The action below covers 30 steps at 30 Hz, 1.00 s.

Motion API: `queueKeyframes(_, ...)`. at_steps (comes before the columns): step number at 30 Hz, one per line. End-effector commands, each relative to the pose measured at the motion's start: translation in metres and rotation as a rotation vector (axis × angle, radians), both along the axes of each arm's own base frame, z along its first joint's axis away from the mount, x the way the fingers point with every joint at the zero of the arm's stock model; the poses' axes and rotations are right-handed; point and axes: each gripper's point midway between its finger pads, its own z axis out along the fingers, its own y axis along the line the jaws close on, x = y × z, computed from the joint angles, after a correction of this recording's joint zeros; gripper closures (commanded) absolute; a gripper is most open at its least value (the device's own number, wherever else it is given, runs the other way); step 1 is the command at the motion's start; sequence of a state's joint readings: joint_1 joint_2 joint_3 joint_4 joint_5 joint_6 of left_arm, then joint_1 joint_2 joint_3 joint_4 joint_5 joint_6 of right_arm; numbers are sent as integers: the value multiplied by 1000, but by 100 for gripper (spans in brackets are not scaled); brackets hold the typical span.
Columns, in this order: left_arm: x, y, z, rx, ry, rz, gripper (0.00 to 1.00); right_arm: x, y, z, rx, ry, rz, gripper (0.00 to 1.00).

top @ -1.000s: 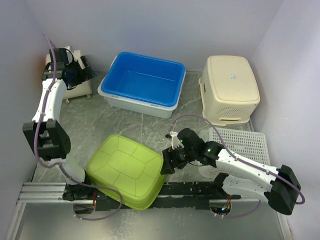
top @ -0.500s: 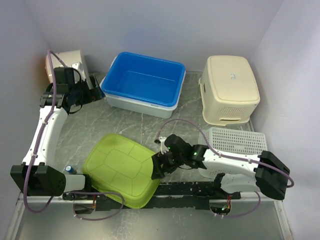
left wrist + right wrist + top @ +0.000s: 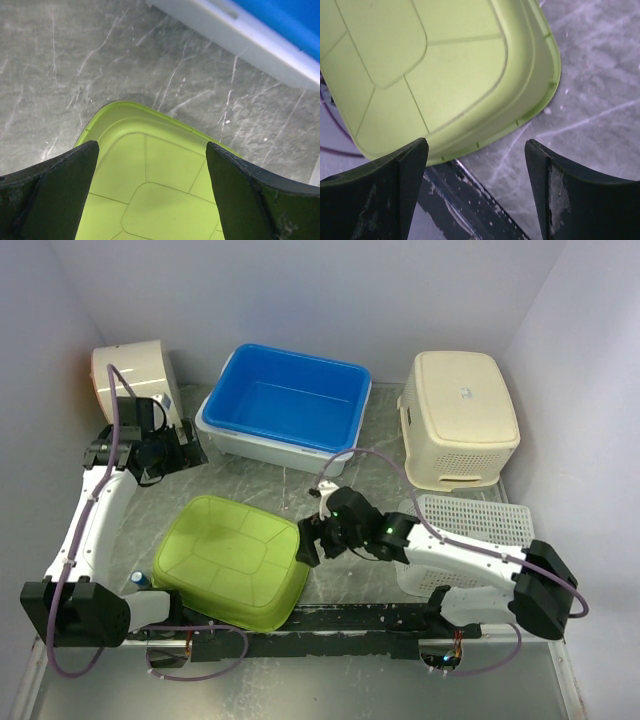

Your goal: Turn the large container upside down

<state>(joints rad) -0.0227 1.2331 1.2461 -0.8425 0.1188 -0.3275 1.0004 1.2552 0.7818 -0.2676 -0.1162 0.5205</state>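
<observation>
Two claws, both spread wide and both holding nothing. The left claw (image 3: 190, 447) hangs over the bare desk (image 3: 240, 485) at the back left, between the lime green container (image 3: 228, 562) and the blue bin (image 3: 287, 400). Its wrist camera looks down between two dark fingers (image 3: 50, 195) at the container's far rim and the grey marbled top beyond. The right claw (image 3: 306, 548) sits low, just beside the container's right edge. From above I cannot tell whether it touches the plastic, and in its own wrist view the container's corner and the desk show below the parted fingers.

The lime green container lies at the near left of the desk, its near edge over the black rail (image 3: 380, 618) where the arms are bolted. The face turned upward is flat with raised panel lines, and small ribs show along the lip in the right wrist view, so it looks bottom up, though that is not certain.

The blue bin is nested in a white tub (image 3: 270, 448) at the back centre. A cream basket (image 3: 460, 415) stands at the back right, a white perforated basket (image 3: 480, 520) lies in front of it under the right arm, and a cream rounded bin (image 3: 130, 368) sits in the back left corner. A small blue-topped thing (image 3: 137, 580) shows just left of the container, too small to name
</observation>
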Motion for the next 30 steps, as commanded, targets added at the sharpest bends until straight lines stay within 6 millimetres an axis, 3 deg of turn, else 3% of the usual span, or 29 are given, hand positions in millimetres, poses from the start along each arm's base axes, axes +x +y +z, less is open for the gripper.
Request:
queueKeyframes(1,-16,7,-39,26,102,31,0,-31,-22,-14,8,95,20,21)
queueKeyframes(6,-30,16,-86,58,201,97,0,-58,-25,-30,99,206,21,22)
queueKeyframes(9,-39,7,-96,16,234,74,0,-61,-16,-36,147,231,-3,22)
queueKeyframes(11,-39,-5,-97,-42,227,35,0,-54,-4,-34,187,219,-22,22)
queueKeyframes(16,-46,-39,-107,-204,258,-67,1,-14,17,-21,186,122,-120,22)
queueKeyframes(19,-44,-54,-107,-261,248,-109,1,-4,24,-13,186,85,-124,22)
queueKeyframes(26,-24,-86,-115,-342,234,-195,1,-16,8,-23,159,98,-109,22)
queueKeyframes(30,-5,-110,-122,-390,225,-250,1,-16,-6,-20,130,69,-125,22)
